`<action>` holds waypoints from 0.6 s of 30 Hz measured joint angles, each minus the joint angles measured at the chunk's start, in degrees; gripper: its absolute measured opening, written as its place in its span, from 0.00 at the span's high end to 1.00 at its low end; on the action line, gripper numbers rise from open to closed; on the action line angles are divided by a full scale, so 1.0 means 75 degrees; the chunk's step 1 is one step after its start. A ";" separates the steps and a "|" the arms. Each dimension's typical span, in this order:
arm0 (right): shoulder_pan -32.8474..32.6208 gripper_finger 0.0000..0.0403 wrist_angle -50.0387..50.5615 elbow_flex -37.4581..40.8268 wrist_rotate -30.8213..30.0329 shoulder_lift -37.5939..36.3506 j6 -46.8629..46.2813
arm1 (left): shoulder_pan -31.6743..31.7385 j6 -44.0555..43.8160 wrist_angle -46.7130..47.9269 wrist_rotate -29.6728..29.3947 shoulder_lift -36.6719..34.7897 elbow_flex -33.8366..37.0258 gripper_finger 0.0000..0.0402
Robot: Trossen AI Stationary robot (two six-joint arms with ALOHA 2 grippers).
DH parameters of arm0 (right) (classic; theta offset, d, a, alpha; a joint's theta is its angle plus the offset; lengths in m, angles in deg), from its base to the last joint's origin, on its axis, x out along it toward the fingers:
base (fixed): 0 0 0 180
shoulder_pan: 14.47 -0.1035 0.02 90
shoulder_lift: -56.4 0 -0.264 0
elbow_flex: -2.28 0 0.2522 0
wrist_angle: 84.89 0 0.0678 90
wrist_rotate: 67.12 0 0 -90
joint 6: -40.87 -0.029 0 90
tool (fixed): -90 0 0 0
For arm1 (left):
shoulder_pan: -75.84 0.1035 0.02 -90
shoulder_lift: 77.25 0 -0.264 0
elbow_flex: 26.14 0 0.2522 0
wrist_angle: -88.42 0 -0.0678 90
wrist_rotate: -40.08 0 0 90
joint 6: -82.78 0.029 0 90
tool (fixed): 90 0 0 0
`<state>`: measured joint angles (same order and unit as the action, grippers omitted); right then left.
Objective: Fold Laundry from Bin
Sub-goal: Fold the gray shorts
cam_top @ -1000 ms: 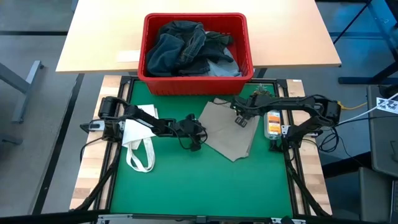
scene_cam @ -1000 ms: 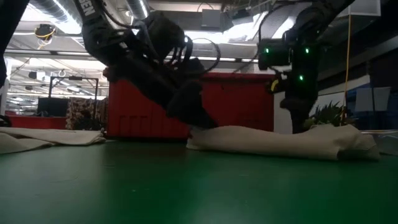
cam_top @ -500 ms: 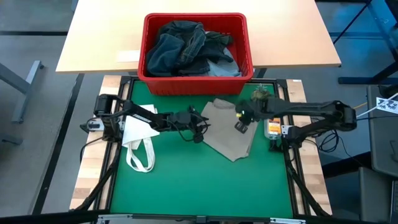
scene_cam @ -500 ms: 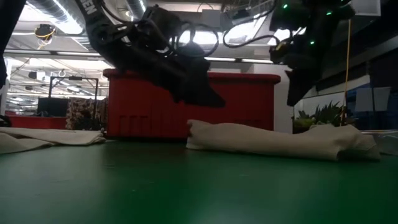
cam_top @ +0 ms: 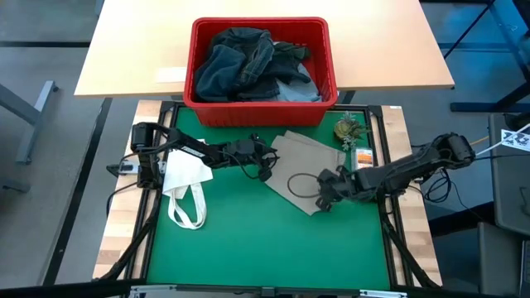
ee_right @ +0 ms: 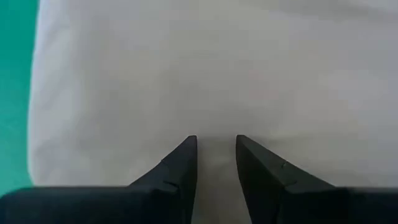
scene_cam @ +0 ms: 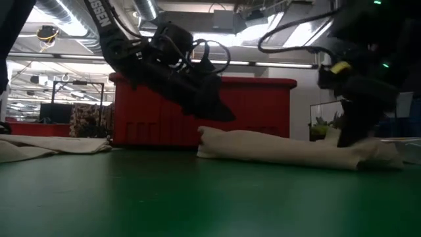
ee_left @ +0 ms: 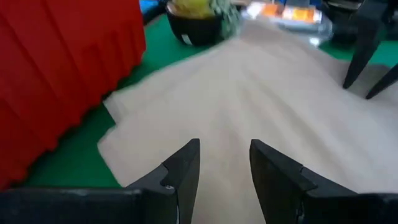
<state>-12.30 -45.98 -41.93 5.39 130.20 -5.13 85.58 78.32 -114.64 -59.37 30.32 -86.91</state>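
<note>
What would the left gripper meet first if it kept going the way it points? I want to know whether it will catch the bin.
Probably the beige trousers, lying ahead of the open left gripper; the red bin stands off to one side.

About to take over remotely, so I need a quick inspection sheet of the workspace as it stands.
Surface: green mat, wooden table behind.
Job's things: beige trousers folded flat on the mat; red bin holds dark jeans.
Clutter: white tote bag at the mat's left; small plant and an orange packet on the right.
Grippers: left gripper open, raised beside the trousers' left edge; right gripper open, low over their near right part.
Cables: a loop over the trousers.
Surroundings: grey floor; nobody seen.
</note>
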 joint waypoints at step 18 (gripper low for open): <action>-0.1241 0.73 -0.0756 0.0819 -0.0672 -0.0050 -0.1206 | 0.0034 0.0120 0.0761 -0.0447 0.0104 0.0000 0.66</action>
<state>-21.61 -51.64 -35.79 0.35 129.83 -14.18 85.83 79.21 -108.93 -62.72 31.10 -86.91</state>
